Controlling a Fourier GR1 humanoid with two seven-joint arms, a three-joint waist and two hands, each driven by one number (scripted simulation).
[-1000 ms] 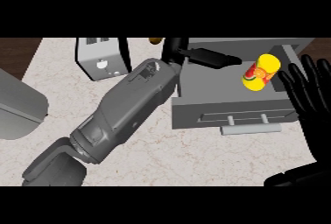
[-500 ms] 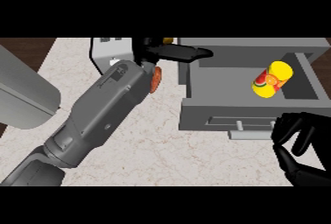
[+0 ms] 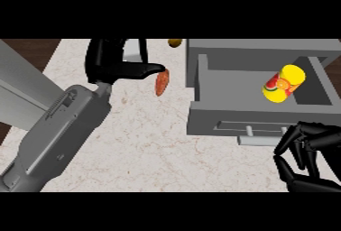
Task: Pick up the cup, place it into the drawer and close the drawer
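The yellow cup (image 3: 283,84) lies inside the open drawer (image 3: 220,85), left hand (image 3: 118,63) relaxed and empty by the sausage, right hand (image 3: 307,153) with curled, empty fingers just below its handle (image 3: 248,131); closing remains.

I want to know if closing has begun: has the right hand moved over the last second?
Yes. The right hand has come down from beside the cup to the drawer front, by its handle.

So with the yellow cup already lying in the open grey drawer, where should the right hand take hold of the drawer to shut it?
Probably at the pale bar handle on the front panel of the grey drawer, coming from the near side and pushing away. The handle stands out toward the robot, and the black right hand, fingers curled, sits just beside its right end. The yellow cup lies inside.
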